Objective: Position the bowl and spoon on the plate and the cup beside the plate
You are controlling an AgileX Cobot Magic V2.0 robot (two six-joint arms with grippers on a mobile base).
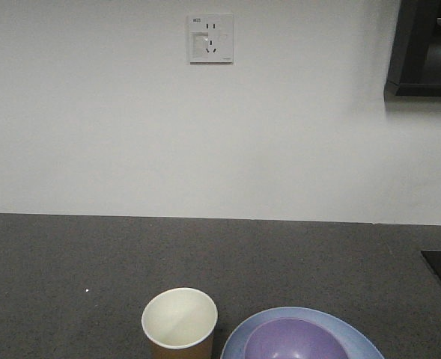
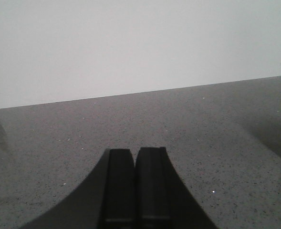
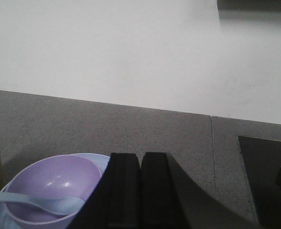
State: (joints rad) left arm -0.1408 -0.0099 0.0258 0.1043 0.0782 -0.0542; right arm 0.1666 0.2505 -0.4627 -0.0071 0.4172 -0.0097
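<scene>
We note the bowl sits on the plate, spoon resting in it; cup just beside on the bench. Left tool and right tool both closed, empty.

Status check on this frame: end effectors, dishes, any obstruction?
Left end effector shut, empty; right end effector shut, empty. Bowl on plate, spoon in bowl, cup beside plate. Nothing in the way.

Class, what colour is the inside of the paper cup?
Cream-white inside the cup; the front-facing view shows it best.
</scene>
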